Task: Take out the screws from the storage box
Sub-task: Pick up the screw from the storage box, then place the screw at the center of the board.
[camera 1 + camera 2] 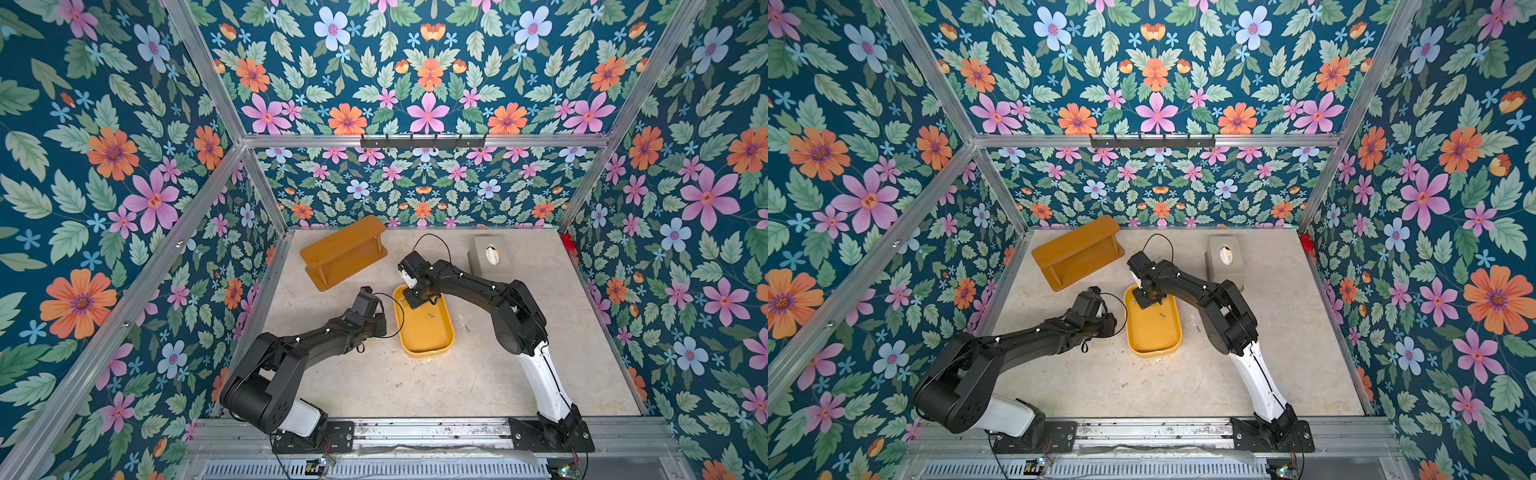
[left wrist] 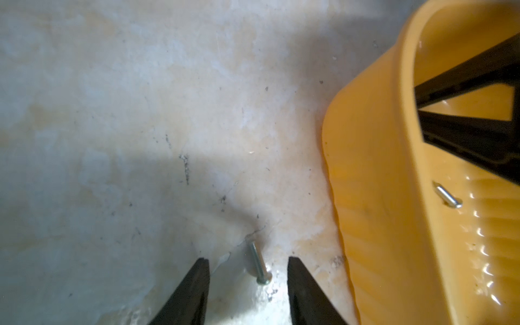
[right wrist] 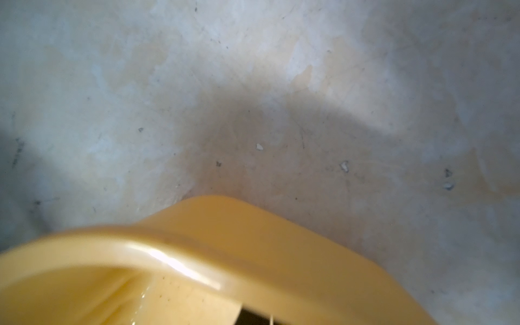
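Between the parted fingers of the left tool (image 2: pixel 248 261) we find one screw (image 2: pixel 258 263) lying on the worktop (image 2: pixel 140 112), just beside the storage box (image 2: pixel 380 197). Another screw (image 2: pixel 447 195) lies inside the box. The right tool (image 1: pixel 407 299), jaws together, stands in its far end.

The walls (image 1: pixel 104 166) carry dark teal wallpaper — pink, orange and pale blue flowers among green leaves. The counter (image 1: pixel 415 386) is pale beige, mottled with cream and grey blotches and dark specks. The storage box (image 1: pixel 424 345) is mustard yellow, the screws (image 2: pixel 259 264) silvery, the shelf (image 1: pixel 340 249) orange-brown, the tissue box (image 1: pixel 490 255) grey-beige. Both arms (image 1: pixel 536 370) are black with white lower segments — the left tool (image 2: pixel 248 260) has black fingers (image 2: pixel 194 292).
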Robot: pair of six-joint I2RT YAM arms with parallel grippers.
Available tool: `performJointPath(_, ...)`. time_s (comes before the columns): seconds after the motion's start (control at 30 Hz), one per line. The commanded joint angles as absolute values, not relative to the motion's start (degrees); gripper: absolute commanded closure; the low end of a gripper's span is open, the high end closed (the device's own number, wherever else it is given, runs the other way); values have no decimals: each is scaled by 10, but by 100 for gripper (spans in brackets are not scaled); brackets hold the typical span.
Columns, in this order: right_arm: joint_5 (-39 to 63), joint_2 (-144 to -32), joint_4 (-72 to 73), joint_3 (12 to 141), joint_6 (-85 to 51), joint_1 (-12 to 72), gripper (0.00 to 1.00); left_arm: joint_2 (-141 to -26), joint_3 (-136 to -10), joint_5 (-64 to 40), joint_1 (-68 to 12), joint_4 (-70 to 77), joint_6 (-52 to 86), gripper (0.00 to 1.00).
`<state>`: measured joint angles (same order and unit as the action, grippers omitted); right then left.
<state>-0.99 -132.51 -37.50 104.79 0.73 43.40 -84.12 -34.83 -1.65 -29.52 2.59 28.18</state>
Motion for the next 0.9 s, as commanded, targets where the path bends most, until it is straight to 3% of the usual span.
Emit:
performJointPath(0.0,-3,-1331,-445,1033,-8,434,100,-827,-353,-15,-294,29,286,49)
performJointPath(0.43,84,-1161,-393,977,-64,415,100,-796,-435,-4,-314,-26,277,53)
performJointPath(0.67,120,-1013,-315,794,-131,353,100,-848,-499,-4,-383,-42,281,53)
performJointPath(0.87,52,-920,-341,697,-138,336,100,-926,-536,-29,-409,-2,228,52)
